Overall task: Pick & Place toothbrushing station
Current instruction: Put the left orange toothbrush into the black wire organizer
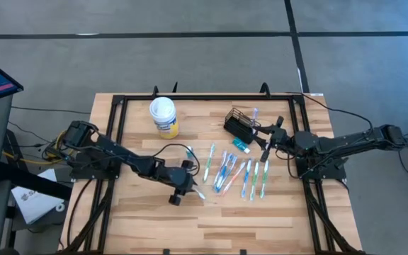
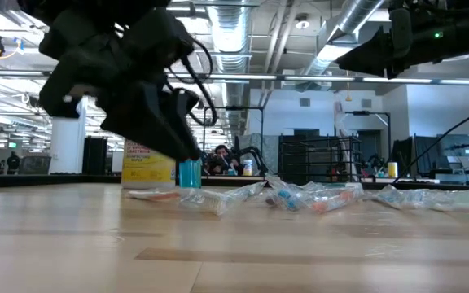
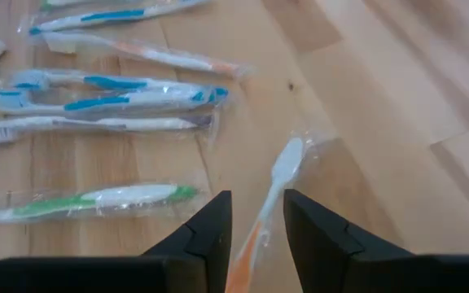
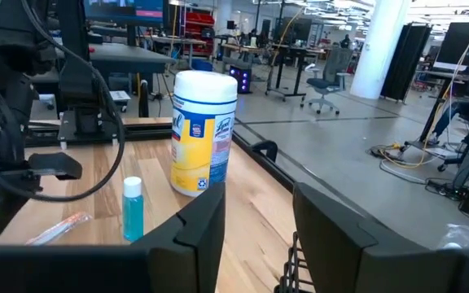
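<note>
Fingers of left hand [image 3: 255, 236] straddle wrapped orange toothbrush [image 3: 273, 189].

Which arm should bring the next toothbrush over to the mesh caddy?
Left. The left gripper already straddles an orange wrapped toothbrush on the table, fingers open around it. The right gripper hovers open beside the black caddy, holding nothing.

yellow canister [image 1: 163, 116], white lid: upper centre-left, upright | wrapped toothbrushes [image 1: 225, 170]: centre, scattered flat | small blue bottle [image 4: 132, 209]: upright near canister | desk [image 1: 261, 219]: wooden
</note>
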Motion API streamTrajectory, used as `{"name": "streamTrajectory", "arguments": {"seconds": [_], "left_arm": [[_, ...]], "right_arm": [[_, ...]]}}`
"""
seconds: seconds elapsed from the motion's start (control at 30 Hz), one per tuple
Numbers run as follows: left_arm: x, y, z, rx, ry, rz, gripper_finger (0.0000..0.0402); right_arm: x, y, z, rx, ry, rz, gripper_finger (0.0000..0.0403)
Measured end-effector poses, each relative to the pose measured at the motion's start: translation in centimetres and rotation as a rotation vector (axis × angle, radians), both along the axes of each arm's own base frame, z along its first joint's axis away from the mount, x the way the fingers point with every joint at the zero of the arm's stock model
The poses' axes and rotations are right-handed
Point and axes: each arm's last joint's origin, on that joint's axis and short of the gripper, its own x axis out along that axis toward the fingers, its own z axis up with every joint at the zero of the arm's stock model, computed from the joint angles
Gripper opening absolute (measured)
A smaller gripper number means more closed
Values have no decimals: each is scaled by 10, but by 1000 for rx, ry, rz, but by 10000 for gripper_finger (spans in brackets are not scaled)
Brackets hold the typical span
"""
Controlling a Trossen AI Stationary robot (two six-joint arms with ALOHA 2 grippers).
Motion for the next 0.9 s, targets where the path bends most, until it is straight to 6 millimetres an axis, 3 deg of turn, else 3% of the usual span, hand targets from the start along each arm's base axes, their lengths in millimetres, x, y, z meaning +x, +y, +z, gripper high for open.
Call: {"name": "streamTrajectory", "arguments": {"seconds": [0.37,0.67,0.9], "left_arm": [[22,-7,-18,48,66,-34,111],[19,-6,-23,68,134,-37,111],[19,-6,-23,69,142,-35,68]], "right_arm": [[0,0,0,0,-6,0,133],[0,0,0,0,-3,0,132],[0,0,0,1,-3,0,127]]}}
